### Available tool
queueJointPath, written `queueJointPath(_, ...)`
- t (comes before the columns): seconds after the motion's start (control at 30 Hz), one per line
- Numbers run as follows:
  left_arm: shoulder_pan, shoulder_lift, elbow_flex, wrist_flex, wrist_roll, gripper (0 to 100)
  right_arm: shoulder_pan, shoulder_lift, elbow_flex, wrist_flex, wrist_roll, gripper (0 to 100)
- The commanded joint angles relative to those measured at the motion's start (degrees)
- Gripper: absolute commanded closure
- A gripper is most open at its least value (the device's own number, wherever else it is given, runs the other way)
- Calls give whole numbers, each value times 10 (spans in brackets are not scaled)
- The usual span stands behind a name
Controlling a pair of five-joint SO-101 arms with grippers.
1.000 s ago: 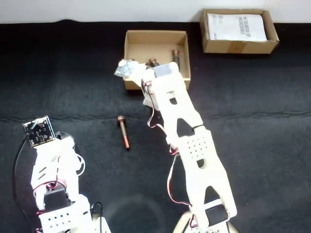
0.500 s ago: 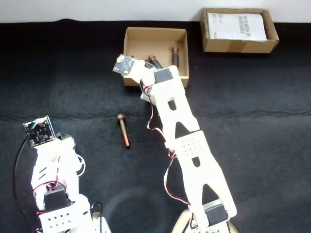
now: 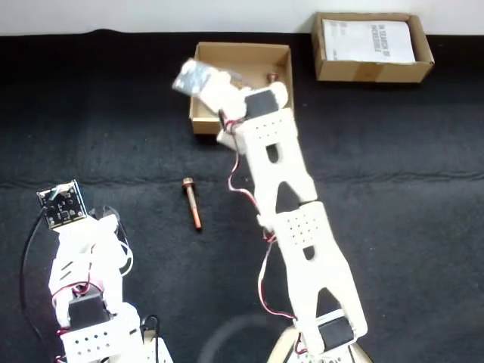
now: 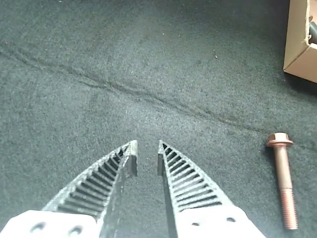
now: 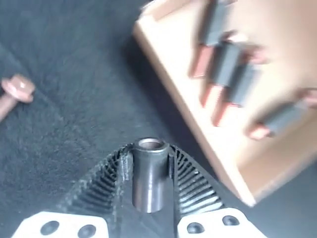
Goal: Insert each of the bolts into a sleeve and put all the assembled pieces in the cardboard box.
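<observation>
The left arm sits at the lower left of the black cloth. The left gripper is just above the cloth, with its jaws only a crack apart and nothing between them.

A bit right of that, 1 loose bolt lies flat on the cloth with its head toward the far side. It's well apart from the left gripper and isn't touching anything. The left wrist view has it too.

The right arm stretches up to the near left corner of the cardboard box. The right gripper is clamped on 1 dark sleeve, held upright with the open end showing, just outside the box wall.

Inside the box are several assembled pieces, too blurred to count properly.

Far right there's a 2nd cardboard box with a printed sheet in it.
</observation>
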Motion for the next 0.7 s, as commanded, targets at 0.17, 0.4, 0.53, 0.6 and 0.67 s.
queueJointPath(0.17, -4, -1, 11, 2, -4, 910, 14, -189, -65, 9, -74, 991)
queueJointPath(0.4, -2, -1, 11, 3, -3, 910, 22, -285, -63, 10, -177, 991)
queueJointPath(0.53, 13, -1, 11, 19, -3, 909, 29, -390, 18, 10, -203, 991)
queueJointPath(0.6, 22, -1, 11, 29, -3, 909, 28, -468, 104, 9, -209, 991)
queueJointPath(0.67, 22, -1, 11, 31, -3, 909, 26, -543, 192, 8, -210, 991)
